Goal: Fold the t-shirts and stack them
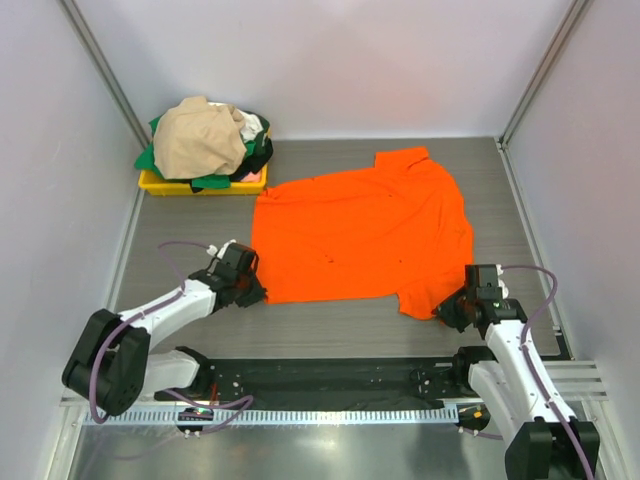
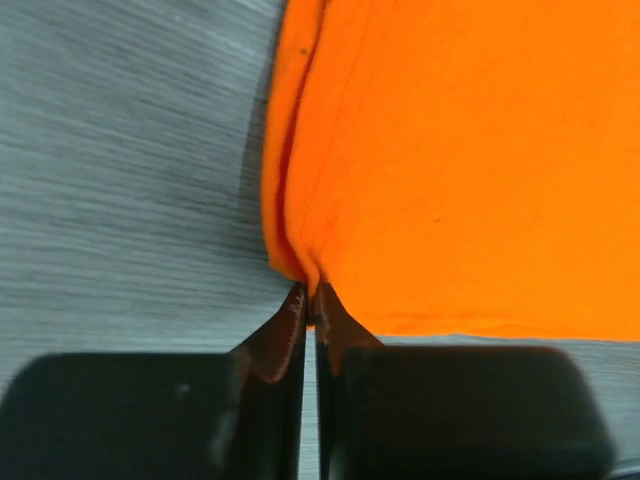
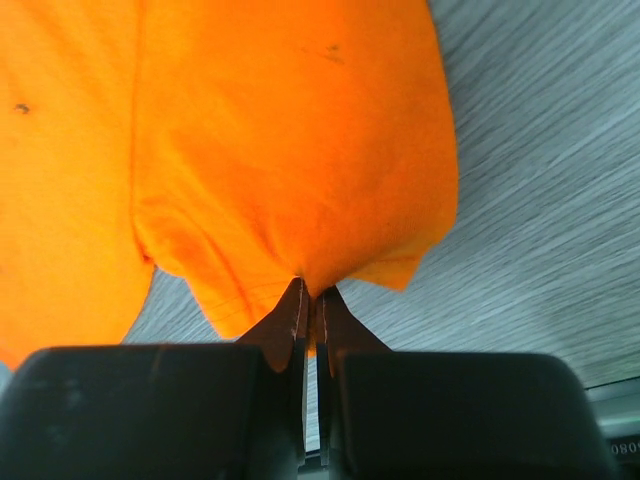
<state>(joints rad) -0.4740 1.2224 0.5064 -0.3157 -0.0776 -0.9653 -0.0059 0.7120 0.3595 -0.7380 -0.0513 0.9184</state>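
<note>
Orange t-shirt (image 1: 360, 225) pinched at both near corners
Soft cloth on streaky grey worktop (image 1: 330, 325); left end effector (image 2: 310, 300) and right end effector (image 3: 308, 297) each clamp a puckered edge.

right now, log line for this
left hand: shut on orange shirt, near-left corner | right hand: shut on shirt, near-right corner | shirt flat on table | other shirts heaped in bin
</note>
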